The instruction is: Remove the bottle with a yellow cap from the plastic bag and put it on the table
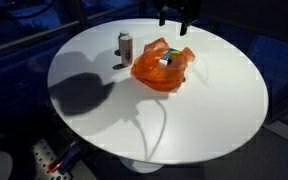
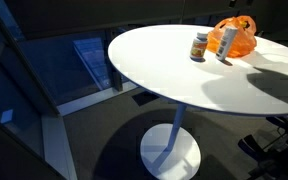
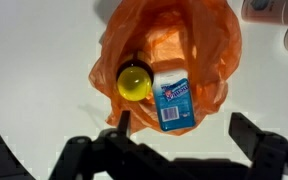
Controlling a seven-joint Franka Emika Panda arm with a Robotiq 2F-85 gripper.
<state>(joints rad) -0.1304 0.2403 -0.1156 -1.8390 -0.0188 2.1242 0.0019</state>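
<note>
The gripper [image 3: 181, 135] hangs spread wide above the open orange bag [image 3: 199, 40]. Inside the bag is the bottle with a yellow cap [image 3: 134, 81], cap facing up, touching a blue-labelled pack [image 3: 172, 100]. The gripper should centre over the cap, come straight down and close on the bottle alone — no plastic, no pack. Farther off, a small jar [image 1: 125, 45] stands on the table [image 1: 224, 110] — leave it be.

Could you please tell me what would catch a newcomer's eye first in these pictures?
The bright orange plastic bag on the round white table stands out most. In the wrist view its open mouth shows a yellow cap beside a blue and white packet, with the open pincer hovering over them. A small bottle stands on the table next to the bag.
</note>
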